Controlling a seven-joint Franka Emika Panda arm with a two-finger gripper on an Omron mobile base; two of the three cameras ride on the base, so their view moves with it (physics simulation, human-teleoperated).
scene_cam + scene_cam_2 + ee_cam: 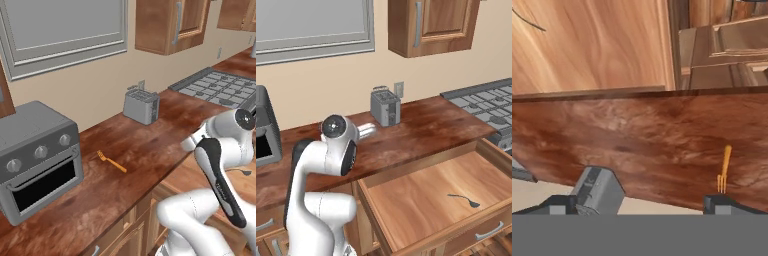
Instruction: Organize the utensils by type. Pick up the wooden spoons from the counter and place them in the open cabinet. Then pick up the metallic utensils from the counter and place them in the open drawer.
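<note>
Hand view shows our gripper [639,202] with its jaws spread as wide as they go, one dark tip at each lower corner, holding nothing and touching nothing. Between and above the tips lies the reddish-brown bench [637,145]. The orange fork [724,170] lies flat on it, just above the right-hand tip, tines toward that tip, apart from it. The grey toaster [598,192] sits just beside the left-hand tip, partly cut off by the bottom of the picture.

In the left base view we see the fork [112,161] lying alone on the bench [150,140], between the toaster oven [37,160] and the toaster [141,106], clear of both. The arm's elbow covers the lower right, so the jaws themselves are hidden there.

In the right base view the drawer [421,200] stands pulled out, its light floor in plain sight; a thin dark spoon-shaped mark [465,200] lies on it, too small for us to say what it is. The wall cabinet [428,25] is cut off at the top, and we cannot see inside it. The toaster oven is clipped by the left edge.
</note>
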